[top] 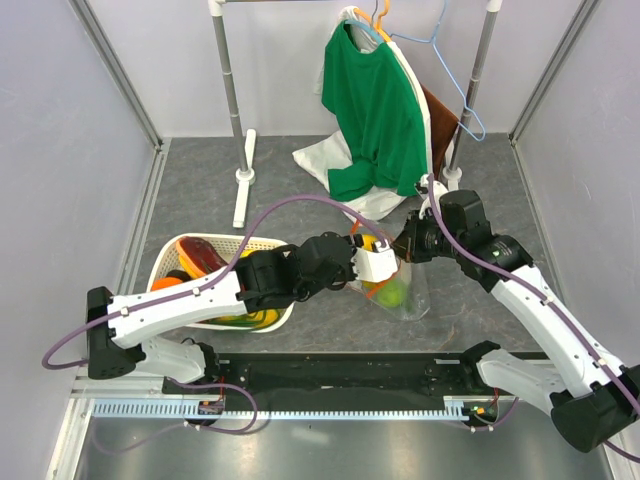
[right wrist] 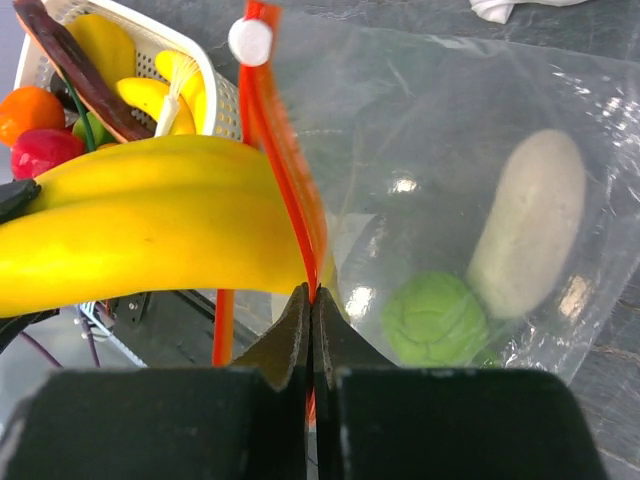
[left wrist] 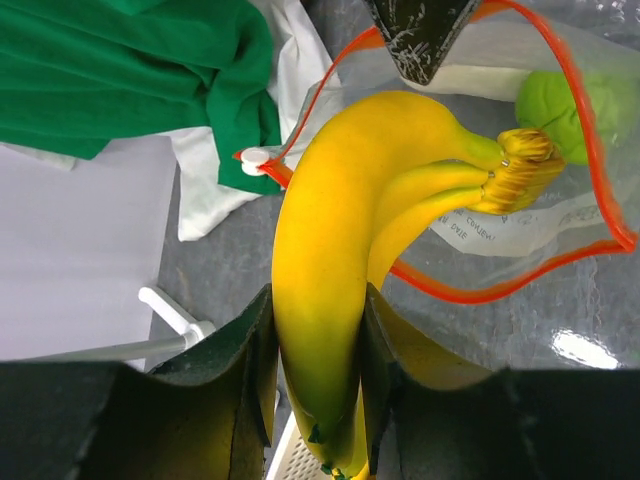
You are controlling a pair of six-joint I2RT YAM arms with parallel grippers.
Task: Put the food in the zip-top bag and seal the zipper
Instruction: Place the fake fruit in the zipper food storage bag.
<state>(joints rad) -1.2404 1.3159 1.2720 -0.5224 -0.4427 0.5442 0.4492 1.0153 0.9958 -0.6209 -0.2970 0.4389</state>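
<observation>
Your left gripper [left wrist: 315,335] has its two fingers closed snugly on a bunch of smooth yellow toy bananas [left wrist: 330,230], gripping the end away from the stem. The stem points ahead into the clear floppy plastic zip-top bag [right wrist: 450,130]. Your right gripper [right wrist: 312,300] is pinched tight on the thin orange-red zipper strip [right wrist: 285,180], lifting one lip, probably so the mouth gapes for loading. A round green lime [right wrist: 435,320] and a pale white radish [right wrist: 525,225] lie inside, toward the bottom. The strip loops around the banana stem with open room on both sides, and the near lip passes under the bunch. The white lattice basket [top: 165,265] holding more food sits near the bag, on its left.
</observation>
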